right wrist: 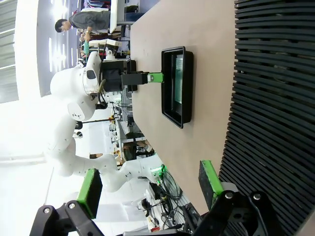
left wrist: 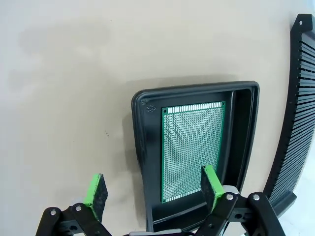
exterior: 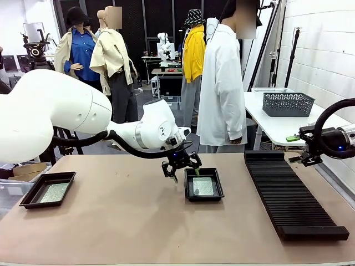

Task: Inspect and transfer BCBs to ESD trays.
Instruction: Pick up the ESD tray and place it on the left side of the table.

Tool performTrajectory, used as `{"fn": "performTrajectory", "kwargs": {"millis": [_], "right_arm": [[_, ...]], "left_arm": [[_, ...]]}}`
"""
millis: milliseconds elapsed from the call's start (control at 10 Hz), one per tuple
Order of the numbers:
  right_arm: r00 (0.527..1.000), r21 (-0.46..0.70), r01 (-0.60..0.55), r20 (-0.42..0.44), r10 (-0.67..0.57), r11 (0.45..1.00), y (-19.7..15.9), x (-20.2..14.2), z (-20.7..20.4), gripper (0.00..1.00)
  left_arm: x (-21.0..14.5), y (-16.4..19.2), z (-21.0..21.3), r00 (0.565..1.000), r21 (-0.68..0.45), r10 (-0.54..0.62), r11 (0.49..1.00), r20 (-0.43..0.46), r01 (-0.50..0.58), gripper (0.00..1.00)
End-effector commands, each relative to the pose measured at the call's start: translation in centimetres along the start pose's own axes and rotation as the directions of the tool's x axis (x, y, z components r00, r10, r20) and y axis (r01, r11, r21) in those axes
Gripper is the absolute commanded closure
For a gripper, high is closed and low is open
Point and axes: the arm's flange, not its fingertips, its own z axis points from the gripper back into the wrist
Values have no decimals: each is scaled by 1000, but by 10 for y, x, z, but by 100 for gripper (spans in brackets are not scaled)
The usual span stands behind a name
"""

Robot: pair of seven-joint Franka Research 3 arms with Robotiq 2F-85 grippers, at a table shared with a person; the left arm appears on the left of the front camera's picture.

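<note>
A: Where does the left gripper (exterior: 181, 168) stand?

B: Over the middle of the beige table (exterior: 122, 221), just above the far-left corner of the shallow black glossy plastic tray (exterior: 203, 184) at the centre. Its jaws are spread wide with nothing between them; in the left wrist view one green pad (left wrist: 96, 192) hangs over bare tabletop and the other over the tray's inside.

A: And the board?

B: A thin flat green perforated circuit board (left wrist: 192, 147) lies flat on that tray's floor, square to the walls. Its long axis runs away from the wrist camera, roughly in line with the fingers' reach, so the jaws straddle the tray's left wall rather than the board. The board lies right of the gap between the fingers.

A: So what would the next move turn on?

B: My guess is that board is still to be picked up and the arm is about to grip it. To do that, it would need to shift right so both pads bracket the board's short width.

A: The right gripper (right wrist: 150, 189)?

B: Open too, pads apart and empty, at the far right, over the long black ribbed slotted rack (exterior: 294, 194). It's well apart from the centre tray, so the left arm is much nearer.

A: Any other boards?

B: A second identical black tray (exterior: 49, 189) sits at the near left edge with a pale, shiny board (exterior: 54, 192) flat inside; I can't make out its colour through the glare. A person in a white coat (exterior: 222, 88) stands at the far side.
</note>
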Motion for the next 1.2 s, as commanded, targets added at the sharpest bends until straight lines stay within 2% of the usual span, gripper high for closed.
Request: {"fn": "performTrajectory", "kwargs": {"millis": [0,100,600,900,1100], "right_arm": [[1000,-7,6,-8,-6,1000,0,-1,-1,0],[1000,-7,6,-8,-6,1000,0,-1,-1,0],[1000,-7,6,-8,-6,1000,0,-1,-1,0],[1000,-7,6,-8,-6,1000,0,-1,-1,0],[1000,-7,6,-8,-6,1000,0,-1,-1,0]], "left_arm": [[-10,3,6,999,-41,-34,999,3,34,0],[0,0,0,1000,0,0,1000,0,0,0],[0,0,0,1000,0,0,1000,0,0,0],[-4,3,5,998,10,-53,999,28,53,0],[-3,3,3,998,27,-69,997,5,68,2]]}}
